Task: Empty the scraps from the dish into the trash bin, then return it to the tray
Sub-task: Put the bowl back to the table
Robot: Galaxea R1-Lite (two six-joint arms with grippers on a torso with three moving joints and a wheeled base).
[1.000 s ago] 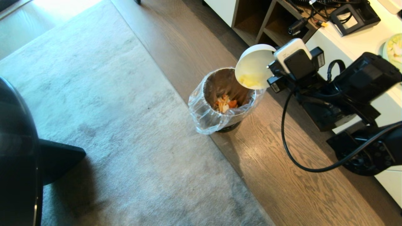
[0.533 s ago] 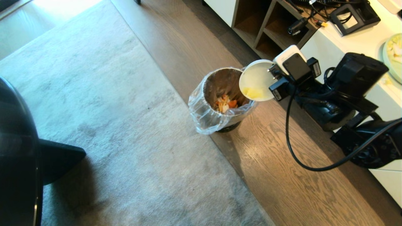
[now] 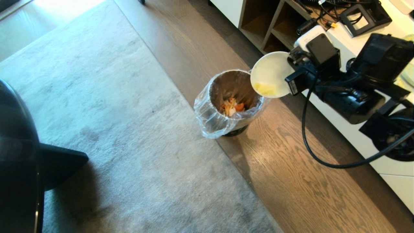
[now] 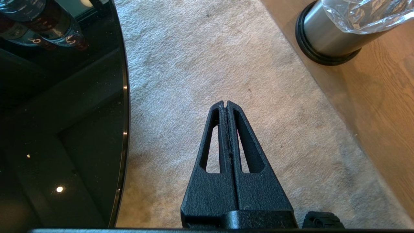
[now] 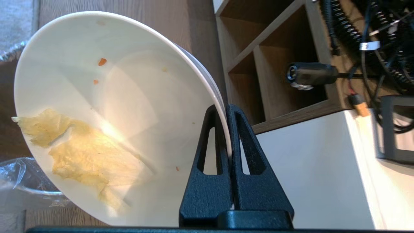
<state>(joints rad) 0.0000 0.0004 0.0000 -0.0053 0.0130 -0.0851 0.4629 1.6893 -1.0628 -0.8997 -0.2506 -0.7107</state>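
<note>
**Q.** Where is the dish, and why is it held that way?

**A.** You see the dish (image 3: 271,75) tipped on edge, its mouth facing the trash bin (image 3: 230,103) and hanging at about 2 o'clock from the bin's opening, just past the rim. The tilt lets contents slide toward the lower lip. A pale yellow leafy piece (image 5: 81,155) clings to that lower wall, so the emptying is, in my judgement, not complete.

**Q.** How is it gripped?

**A.** The right gripper (image 5: 227,111) is clenched on the dish's rim, one finger inside the wall and one outside; an edge pinch leaves the mouth clear.

**Q.** What lies in the bin?

**A.** Orange, yellow and white scraps (image 3: 233,106) rest inside the clear liner (image 3: 210,119).

**Q.** And the other arm?

**A.** The left gripper (image 4: 226,104) hangs parked over the carpet (image 4: 200,64), fingers pressed together and holding nothing. The tray is not in view.
</note>
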